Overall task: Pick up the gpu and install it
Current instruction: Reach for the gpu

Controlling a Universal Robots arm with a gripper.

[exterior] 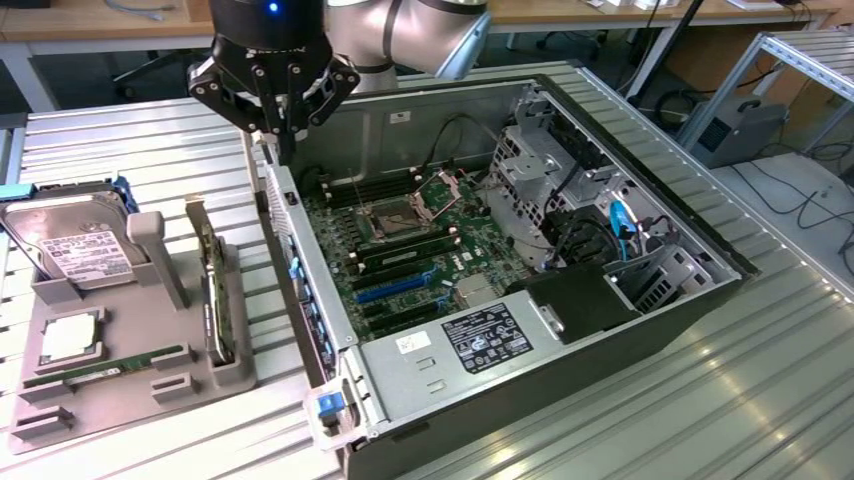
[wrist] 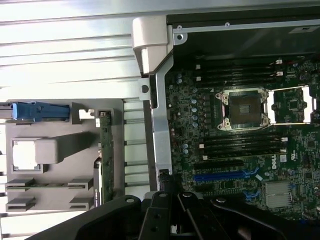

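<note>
The gpu [exterior: 208,285] stands on edge in a slot of the grey holder [exterior: 134,400], at the exterior view's left of the open computer case [exterior: 667,300]. In the wrist view the gpu [wrist: 105,150] shows as a thin green strip beside the case wall. My gripper [exterior: 284,148] hangs above the case's rear wall, well above the gpu and farther back. Its dark fingers come together at the tips with nothing between them. The gripper [wrist: 167,194] also shows over the motherboard's edge in the wrist view.
The holder also carries a silver hard drive [exterior: 74,250], a processor [exterior: 67,340] and a memory stick [exterior: 114,365]. Inside the case are the motherboard [exterior: 400,240] with its blue slot [exterior: 394,285], a drive cage [exterior: 547,170] and the power supply [exterior: 467,345].
</note>
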